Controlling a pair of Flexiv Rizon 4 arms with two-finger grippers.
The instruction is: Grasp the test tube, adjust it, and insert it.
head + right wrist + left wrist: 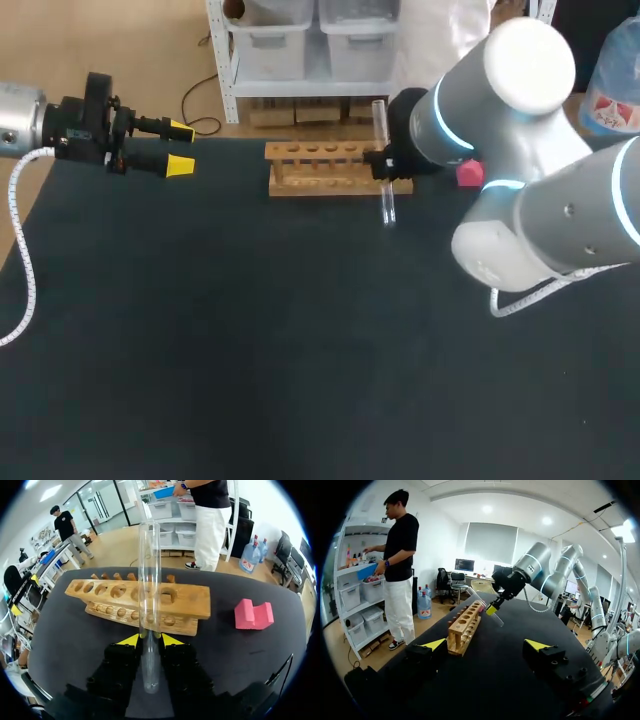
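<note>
Jaws of R gripper clamped on test tube, gripping around its middle. Rounded end sticks out behind the tips, open end ahead. Just past the tips: wooden rack w/ row of holes, tube not in any hole. Pink block ahead, off to one side, apart from rack. L gripper well apart from R, jaws wide apart over black table, rack ahead of it.
</note>
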